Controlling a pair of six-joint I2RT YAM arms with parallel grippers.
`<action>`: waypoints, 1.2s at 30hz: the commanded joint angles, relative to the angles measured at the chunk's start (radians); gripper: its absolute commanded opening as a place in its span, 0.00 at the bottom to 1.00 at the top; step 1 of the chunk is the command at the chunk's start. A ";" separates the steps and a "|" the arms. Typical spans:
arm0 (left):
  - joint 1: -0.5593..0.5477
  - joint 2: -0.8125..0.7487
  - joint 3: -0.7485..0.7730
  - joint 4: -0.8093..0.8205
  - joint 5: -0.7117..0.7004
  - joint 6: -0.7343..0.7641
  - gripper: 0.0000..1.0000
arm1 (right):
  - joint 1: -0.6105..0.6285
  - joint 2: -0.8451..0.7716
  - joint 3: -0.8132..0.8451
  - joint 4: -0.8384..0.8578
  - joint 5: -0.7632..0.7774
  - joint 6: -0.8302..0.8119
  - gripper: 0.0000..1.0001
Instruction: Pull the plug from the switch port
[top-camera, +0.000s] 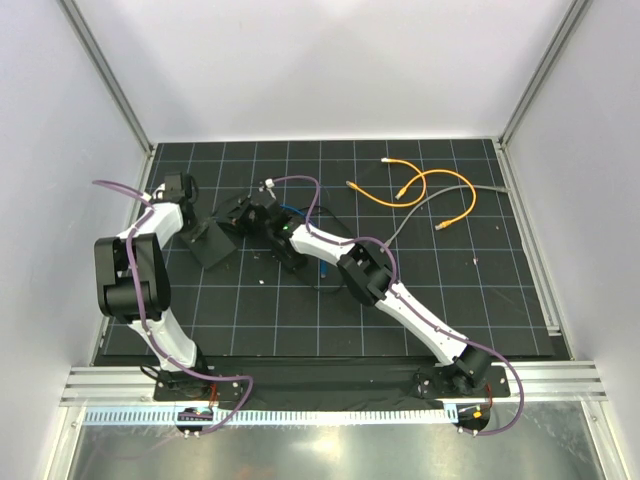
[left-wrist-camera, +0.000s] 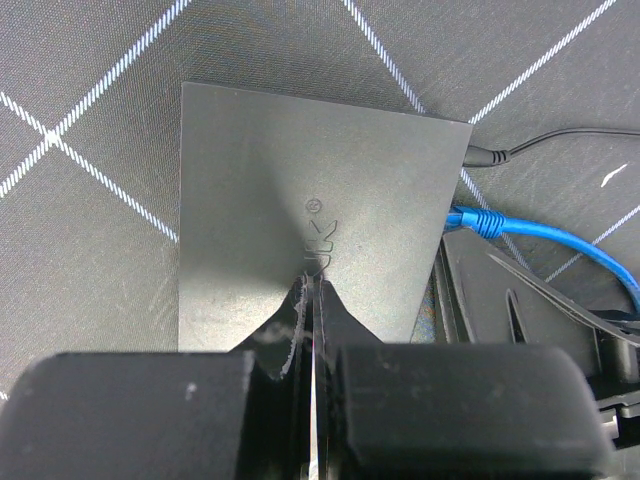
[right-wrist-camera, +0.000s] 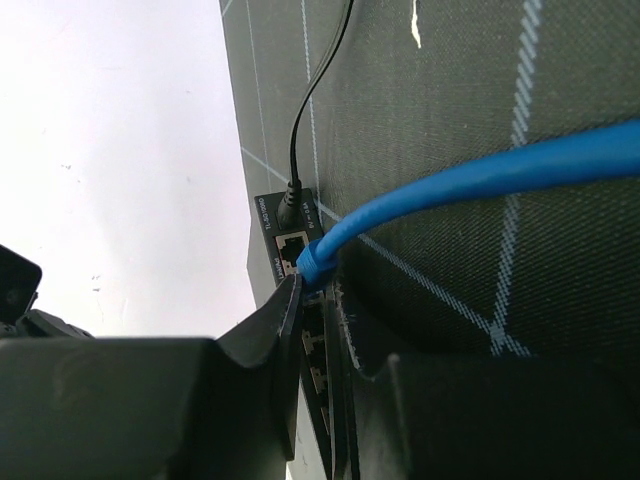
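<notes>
One blue plug (right-wrist-camera: 312, 264) sits in a socket on the edge of the switch (left-wrist-camera: 300, 190), a flat black box lying on the left half of the mat (top-camera: 480, 300). An empty socket separates the plug from the thin black power cord (right-wrist-camera: 310, 100), which is seated at the corner of the same edge.

The right gripper (right-wrist-camera: 315, 288) reaches in from the socket side. Its fingers are drawn in to a narrow gap with the plug between their tips, touching it on both sides. More sockets show through the slit behind them. The blue cable (right-wrist-camera: 480, 180) curves away from the plug over the mat.

The left gripper (left-wrist-camera: 312, 290) is fully closed and holds nothing. Its joined fingertips press down on the switch's flat top, close to the embossed logo.

Seen from above, both arms lean toward the same spot left of centre. Two orange cables (top-camera: 420, 185) and a grey cable (top-camera: 450, 205) lie loose at the far right of the mat, well apart from the switch.

The mat is black with a white grid. White walls (top-camera: 320, 70) enclose it on three sides, and an aluminium rail (top-camera: 330, 385) runs along the near edge, where the arm bases are bolted.
</notes>
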 joint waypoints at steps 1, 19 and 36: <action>0.030 0.075 -0.093 -0.170 -0.109 0.017 0.00 | -0.049 -0.029 0.000 0.033 0.111 -0.017 0.01; 0.033 0.059 -0.136 -0.147 -0.109 -0.006 0.00 | -0.077 -0.087 -0.016 0.013 0.130 -0.080 0.01; 0.033 0.003 -0.194 -0.133 -0.128 -0.030 0.00 | -0.091 -0.058 -0.049 0.118 0.141 -0.015 0.01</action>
